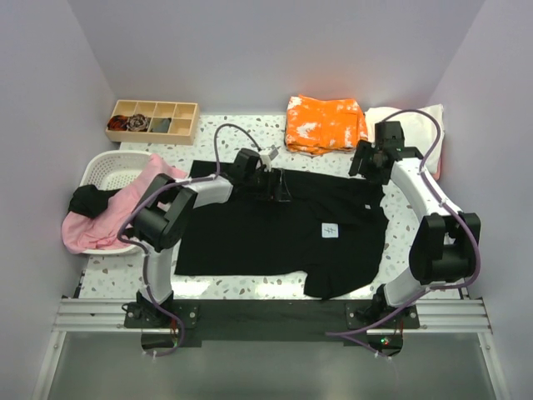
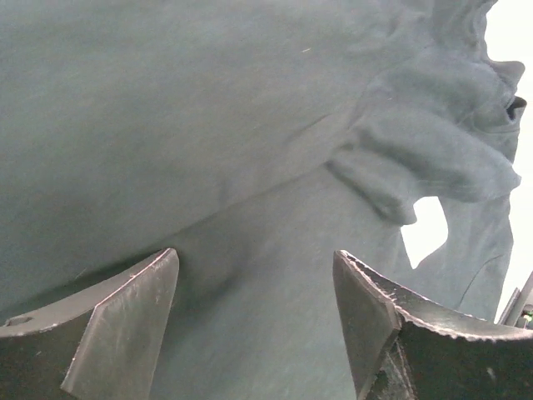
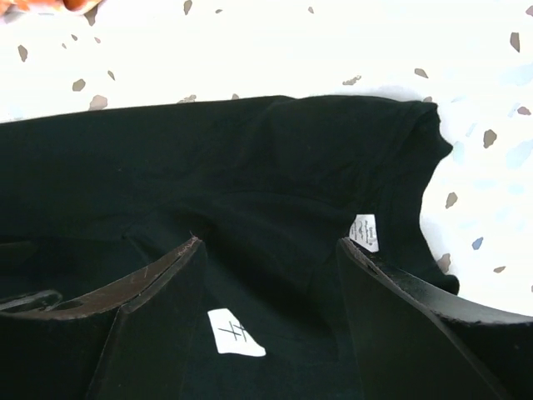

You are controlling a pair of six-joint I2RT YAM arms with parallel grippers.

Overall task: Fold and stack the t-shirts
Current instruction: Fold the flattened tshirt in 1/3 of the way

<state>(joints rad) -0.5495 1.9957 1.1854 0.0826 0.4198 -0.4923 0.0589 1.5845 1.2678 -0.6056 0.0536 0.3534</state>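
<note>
The large black t-shirt (image 1: 275, 233) lies spread flat on the table, with a small white label (image 1: 331, 230) on it. My left gripper (image 1: 278, 187) is open at the shirt's far edge; in the left wrist view the open jaws (image 2: 255, 255) sit just over the cloth (image 2: 208, 125), holding nothing. My right gripper (image 1: 367, 163) is open above the shirt's far right corner; its wrist view (image 3: 270, 243) shows the black shirt (image 3: 250, 158), a neck tag (image 3: 363, 232) and the white label (image 3: 236, 333). The orange blotched shirt (image 1: 323, 123) lies folded at the back, with the cream one (image 1: 412, 117) to its right. The pink shirt (image 1: 112, 215) hangs over the basket.
A white slotted basket (image 1: 104, 169) stands at the left, with dark cloth (image 1: 87, 200) beside the pink shirt. A wooden compartment tray (image 1: 154, 119) sits at the back left. Walls close in on the left, back and right.
</note>
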